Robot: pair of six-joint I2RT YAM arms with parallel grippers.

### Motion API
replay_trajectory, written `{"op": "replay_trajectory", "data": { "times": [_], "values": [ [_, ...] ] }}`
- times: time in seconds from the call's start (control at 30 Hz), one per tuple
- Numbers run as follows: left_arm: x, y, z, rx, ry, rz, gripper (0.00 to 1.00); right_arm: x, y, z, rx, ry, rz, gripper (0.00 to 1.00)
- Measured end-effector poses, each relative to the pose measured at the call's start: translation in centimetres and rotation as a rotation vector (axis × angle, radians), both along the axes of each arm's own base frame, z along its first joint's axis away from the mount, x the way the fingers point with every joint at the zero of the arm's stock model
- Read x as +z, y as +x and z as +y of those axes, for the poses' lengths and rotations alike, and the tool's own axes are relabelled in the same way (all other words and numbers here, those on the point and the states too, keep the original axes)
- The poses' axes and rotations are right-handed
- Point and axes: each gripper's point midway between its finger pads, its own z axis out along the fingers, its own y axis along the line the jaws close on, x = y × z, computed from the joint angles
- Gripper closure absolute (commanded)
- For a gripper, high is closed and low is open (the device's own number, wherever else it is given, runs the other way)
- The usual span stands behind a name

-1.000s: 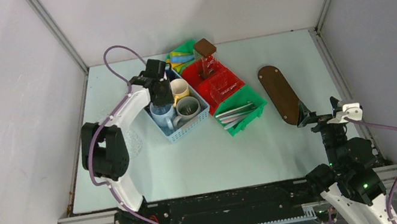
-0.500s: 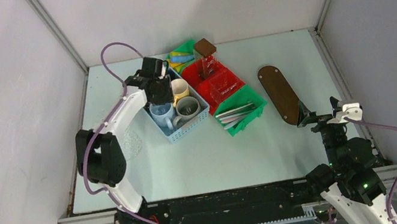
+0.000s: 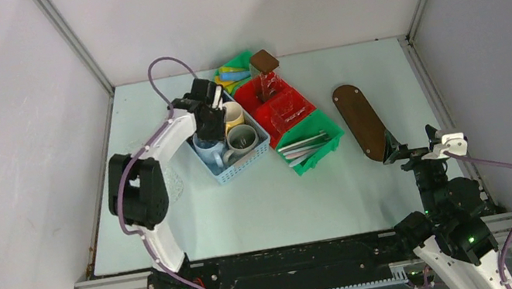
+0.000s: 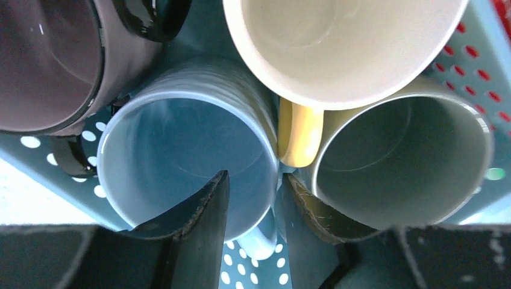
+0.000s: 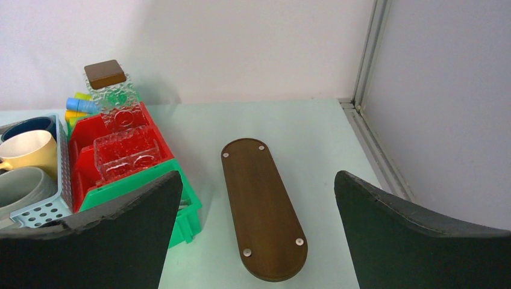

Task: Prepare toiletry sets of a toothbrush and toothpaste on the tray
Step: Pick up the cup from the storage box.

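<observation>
Several mugs stand in a light blue perforated basket [image 3: 241, 166]: a pale blue mug [image 4: 181, 138], a cream mug [image 4: 337, 42] with a yellow handle, a grey mug [image 4: 398, 156] and a dark mug [image 4: 42, 60]. My left gripper [image 4: 256, 174] hangs over the basket [image 4: 476, 54], open. One finger is inside the pale blue mug [image 3: 208, 151] and the other outside its wall, beside the grey mug [image 3: 242, 139]; neither presses the wall. The brown oval tray [image 3: 360, 121] lies bare. My right gripper [image 5: 258, 174] is wide open and empty just short of the tray [image 5: 262, 205].
A green bin [image 3: 316, 148] holds pale toothbrushes [image 3: 304, 144]. Behind it a red bin [image 3: 281, 101] carries clear glass holders and a brown-lidded jar [image 3: 264, 60]. Small yellow, blue and green tubes [image 3: 232, 75] lie at the back. Grey walls enclose the table.
The left arm's elbow swung out and back, and its gripper shifted slightly over the basket toward the pale blue mug. The right arm has stayed still.
</observation>
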Motion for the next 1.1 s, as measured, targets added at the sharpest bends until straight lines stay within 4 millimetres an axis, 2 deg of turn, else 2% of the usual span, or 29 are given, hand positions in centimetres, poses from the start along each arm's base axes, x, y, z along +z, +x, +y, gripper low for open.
{"op": "replay_trajectory", "data": {
  "times": [0.2, 0.43, 0.57, 0.63, 0.8, 0.97, 1.1],
  "values": [
    [-2.0, -0.4, 0.5, -0.082, 0.06, 0.056, 0.57, 0.0, 0.0, -0.1, -0.004, 0.001, 0.001, 0.0],
    [-2.4, 0.1, 0.3, -0.169, 0.094, 0.07, 0.57, 0.0, 0.0, 0.0, -0.003, 0.001, 0.001, 0.0],
    [-2.8, 0.0, 0.3, -0.187, 0.097, 0.085, 0.54, 0.0, 0.0, 0.0, -0.001, 0.001, 0.001, 0.0],
    [-2.9, 0.0, 0.2, -0.191, 0.094, 0.09, 0.57, 0.0, 0.0, 0.1, 0.002, 0.0, 0.001, 0.0],
    [-3.0, -0.2, -0.1, -0.197, 0.077, 0.096, 0.78, 0.0, 0.0, 0.2, 0.007, -0.002, 0.001, 0.0],
    [-2.9, -0.4, -0.6, -0.217, 0.056, 0.1, 0.94, 0.0, 0.0, 0.3, 0.013, -0.004, 0.001, 0.0],
    [-2.1, -0.4, -0.7, -0.231, 0.045, 0.087, 0.98, 0.0, 0.0, 0.3, 0.015, -0.006, 0.0, 0.0]
  ]
}}
